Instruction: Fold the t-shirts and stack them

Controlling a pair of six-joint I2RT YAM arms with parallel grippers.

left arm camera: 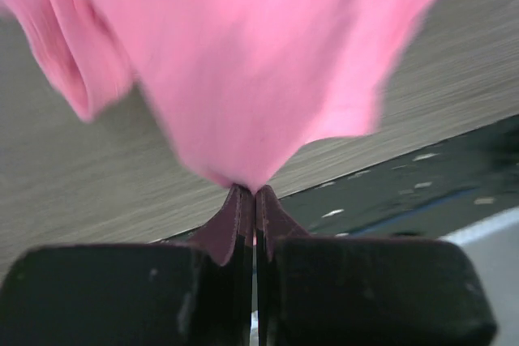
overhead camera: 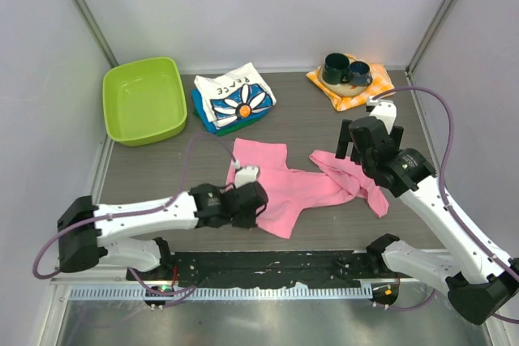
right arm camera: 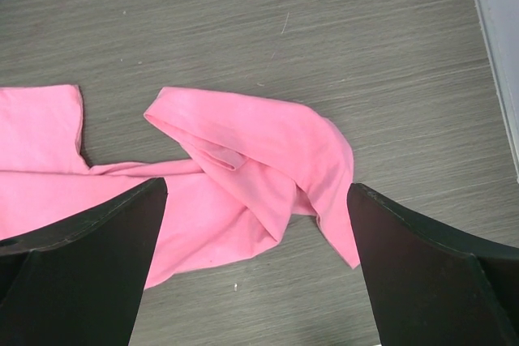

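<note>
The top view alone takes in the whole grey table (overhead camera: 300,115), with the pink t-shirt (overhead camera: 302,188) lying crumpled between the two arms. Only there do the far things appear. A lime-green bin (overhead camera: 173,96) sits well beyond the left gripper (overhead camera: 261,202). Almost straight beyond that gripper is a folded pile, the white daisy-print t-shirt (overhead camera: 240,100) on top of the blue and green folded t-shirts (overhead camera: 208,121). Beyond the right gripper (overhead camera: 357,150) an orange checked cloth (overhead camera: 355,100) carries two dark mugs (overhead camera: 337,69).

The left wrist view settles what the top view leaves unclear. The left gripper's fingers (left arm camera: 233,220) are clamped together with a point of the pink cloth nipped at their tips. The rest of the shirt stretches away ahead of them, blurred.

The right wrist view shows the right gripper spread wide and holding nothing. The shirt's bunched, folded-over end lies on the table below it, between the two fingers (right arm camera: 81,265), and the cloth trails off past the left-hand one. Those fingers do not touch the cloth.
</note>
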